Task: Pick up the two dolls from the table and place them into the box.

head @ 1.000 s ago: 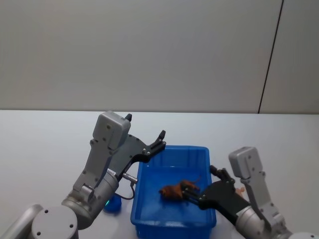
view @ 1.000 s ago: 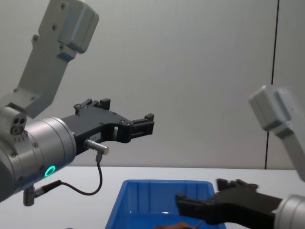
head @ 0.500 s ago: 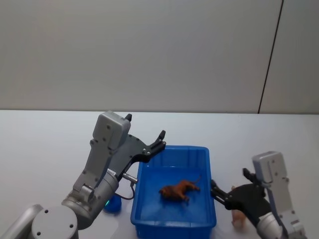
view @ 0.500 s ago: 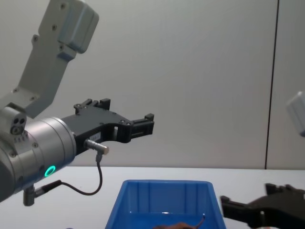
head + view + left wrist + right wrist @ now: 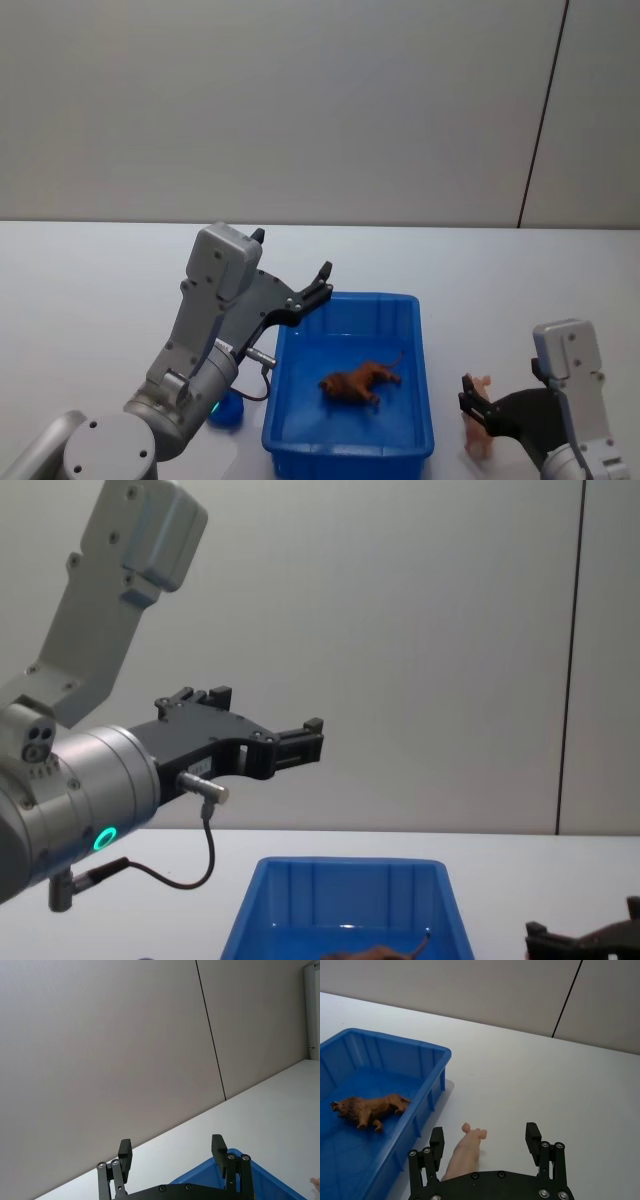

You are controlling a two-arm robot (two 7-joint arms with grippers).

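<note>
Right gripper: black fingers spread wide, one on either side of the pale pink toy pig, not clamped on it. Pig on the flat white tabletop, just right of the bright blue rectangular plastic bin. Brown shaggy toy animal lying on the bin floor. Left gripper: open, empty, raised over the bin's far left corner.
</note>
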